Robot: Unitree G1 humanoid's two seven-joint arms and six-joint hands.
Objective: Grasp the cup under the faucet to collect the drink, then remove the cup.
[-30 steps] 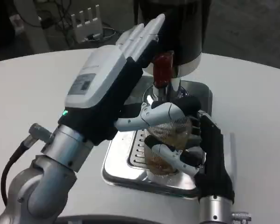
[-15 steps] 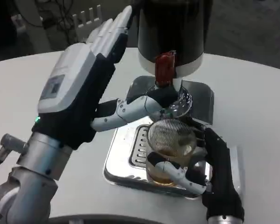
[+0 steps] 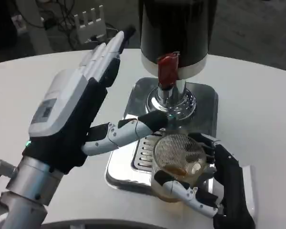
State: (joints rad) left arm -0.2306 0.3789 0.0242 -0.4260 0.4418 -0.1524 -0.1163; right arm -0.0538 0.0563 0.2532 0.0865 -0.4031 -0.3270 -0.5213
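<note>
A clear ribbed cup with amber drink in its bottom is held in the air over the front edge of the steel drip tray. My right hand grips it from the right, thumb across its front. The dispenser's chrome faucet with its red tap handle rises behind the cup, under the dark drink tank. My left hand hovers open to the left of the faucet, fingers straight toward the back, thumb reaching toward the faucet base.
The round white table spreads on all sides. A white rack-like object and cables lie beyond the table's far left edge. Bare table lies left of the tray.
My left hand has drawn back from the red handle, left and toward me. My right hand has pulled the cup forward from under the faucet to the tray's front edge.
</note>
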